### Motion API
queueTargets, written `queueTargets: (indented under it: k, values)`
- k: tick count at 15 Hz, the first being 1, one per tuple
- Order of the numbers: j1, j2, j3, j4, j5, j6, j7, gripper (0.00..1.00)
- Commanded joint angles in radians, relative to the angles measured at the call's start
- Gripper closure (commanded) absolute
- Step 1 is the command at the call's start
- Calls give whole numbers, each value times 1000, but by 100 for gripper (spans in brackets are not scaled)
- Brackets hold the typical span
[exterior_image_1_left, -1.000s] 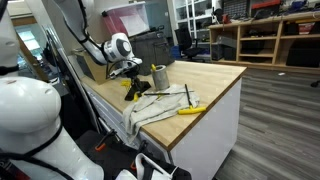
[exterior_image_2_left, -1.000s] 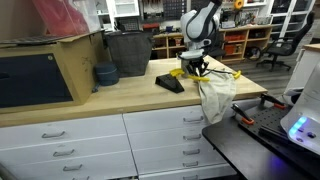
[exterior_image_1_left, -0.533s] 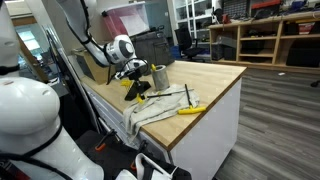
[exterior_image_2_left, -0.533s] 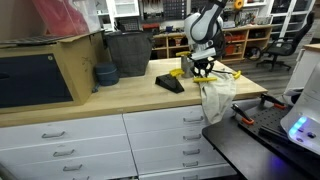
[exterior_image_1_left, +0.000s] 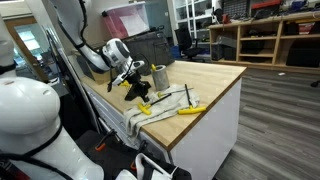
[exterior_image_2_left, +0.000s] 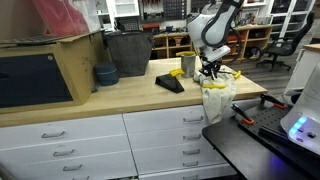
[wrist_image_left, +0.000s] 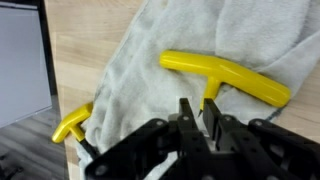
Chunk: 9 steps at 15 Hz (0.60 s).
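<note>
Hand (wrist_image_left: 200, 112) clenched on the shaft of the yellow T-handle tool (wrist_image_left: 225, 78), over the grey towel (wrist_image_left: 150, 50); opening the fingers should leave it lying on the cloth.

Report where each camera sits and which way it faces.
An exterior view: off the end of the wooden table, beside a white rounded shape, facing along it toward shelves; shows the arm and gripper.
An exterior view: before the drawer fronts, facing the table's long side; shows the arm and gripper.
Wrist view: on the wrist, looking down past the gripper, closed on the shaft of the yellow T-handle tool.
Shared: all three show the grey cloth; in both exterior views it hangs over the table's edge.
</note>
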Motion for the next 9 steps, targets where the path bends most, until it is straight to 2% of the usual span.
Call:
queueTargets:
  k: [1, 2, 4, 7, 9]
  values:
    - [-6, -95, -11, -87, -116, -13, -35, 95]
    - [-13, -104, -6, -95, -130, -11, -20, 95]
    - [-23, -112, 1, -101, -121, -4, 19, 53]
    - [-33, -91, 6, -81, -49, -8, 88, 33]
    - [-41, -63, 3, -75, -3, 13, 84, 17]
